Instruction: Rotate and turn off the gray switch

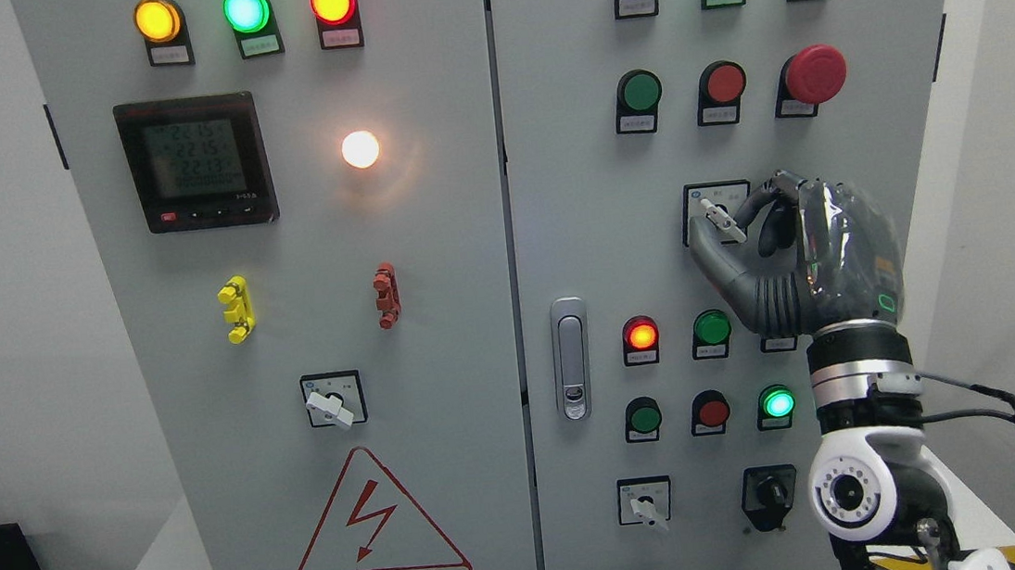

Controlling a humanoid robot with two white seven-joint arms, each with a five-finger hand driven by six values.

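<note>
The gray rotary switch (721, 221) sits on a black-framed square plate on the right cabinet door, below the red and green push buttons. Its pale knob points down to the right. My right hand (729, 224) reaches up from the lower right and is shut on the knob. The thumb (707, 252) presses from the lower left and the index finger (755, 196) curls over from the upper right. The index finger hides some of the plate's right part. My left arm does not show.
Two similar pale switches sit lower: one on the left door (333, 402), one at the right door's bottom (646, 504), beside a black selector (770, 494). A red mushroom button (813, 74) is above my hand. Lit lamps (641, 335) and a door handle (571, 358) lie to its left.
</note>
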